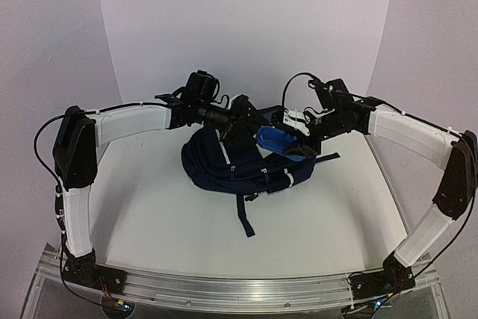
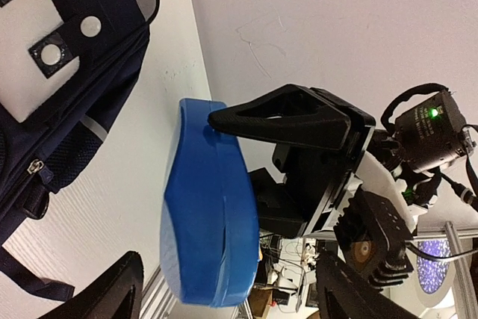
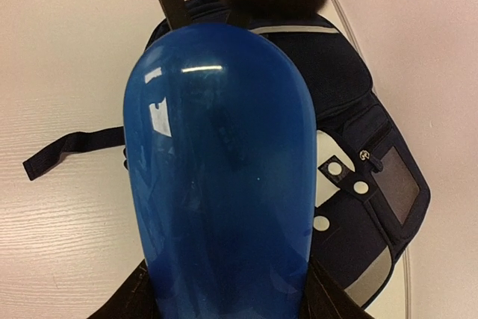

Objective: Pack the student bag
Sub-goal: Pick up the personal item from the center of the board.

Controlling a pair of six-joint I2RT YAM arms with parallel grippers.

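Observation:
The student bag (image 1: pixel 231 163), navy with thin white stripes, lies at the middle of the table; its white patch with buckle slots (image 2: pixel 26 57) shows in the left wrist view, and the bag also shows in the right wrist view (image 3: pixel 358 169). My right gripper (image 1: pixel 293 131) is shut on a glossy blue hard case (image 1: pixel 275 140) and holds it just above the bag's right end. The case fills the right wrist view (image 3: pixel 224 184) between my fingers (image 3: pixel 127 300). My left gripper (image 1: pixel 240 117) is open and empty at the bag's back edge, facing the case (image 2: pixel 209 207).
A dark strap (image 1: pixel 245 222) trails from the bag toward the front of the white table (image 1: pixel 149 214). Another strap end (image 1: pixel 328 158) lies to the bag's right. The white back wall (image 1: pixel 246 28) stands close behind both grippers. An aluminium rail (image 1: pixel 239 289) runs along the near edge.

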